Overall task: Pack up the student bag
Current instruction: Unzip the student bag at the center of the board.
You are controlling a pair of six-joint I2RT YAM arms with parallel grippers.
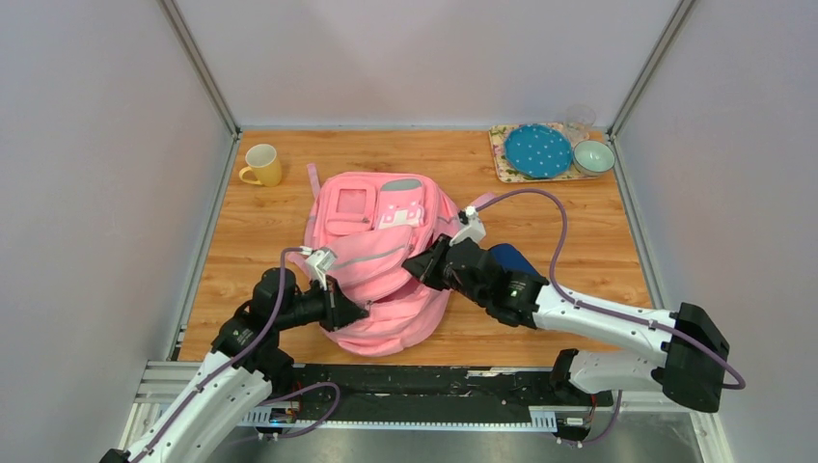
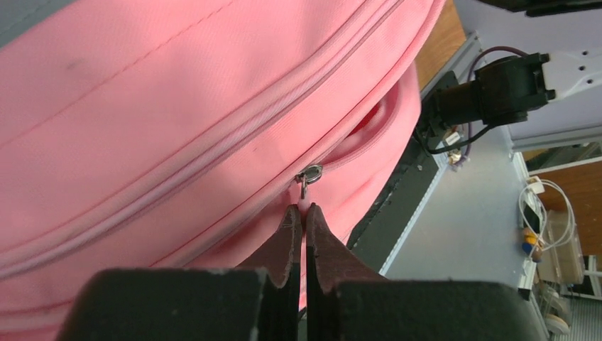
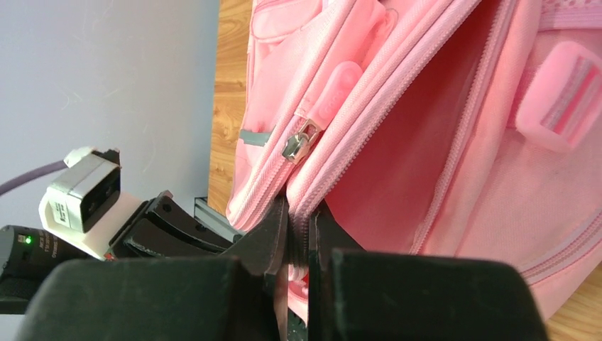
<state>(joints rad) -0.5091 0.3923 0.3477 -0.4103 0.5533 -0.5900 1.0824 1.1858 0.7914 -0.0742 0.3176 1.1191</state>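
Lying at the middle of the overhead view, the student bag (image 1: 381, 260) is spread on a wooden table (image 1: 270, 241), with its front pockets turned up and its main compartment gaping toward the right of the frame. The edge of that opening is clamped between the fingers of the right gripper (image 3: 298, 213) (pink zip tape is seen pinched between the two pads), and a metal slider (image 3: 298, 142) sits just above them. The left gripper (image 2: 302, 209) is pressed together at the bag's lower left side, its tips just below a small zip pull (image 2: 308, 175); whether the pull is touched cannot be told.

The table is enclosed by pale grey walls (image 1: 96, 193) and slanting metal corner posts (image 1: 198, 63). A yellow mug (image 1: 261, 165) is set at the upper left, well apart from the bag. At the upper right a patterned tray (image 1: 502, 159) carries a blue dotted plate (image 1: 538, 150), a pale green bowl (image 1: 593, 156) and a clear glass (image 1: 580, 118). A navy-blue object (image 1: 511, 258) is partly hidden behind the right arm (image 1: 598, 313), near the bag's right edge.
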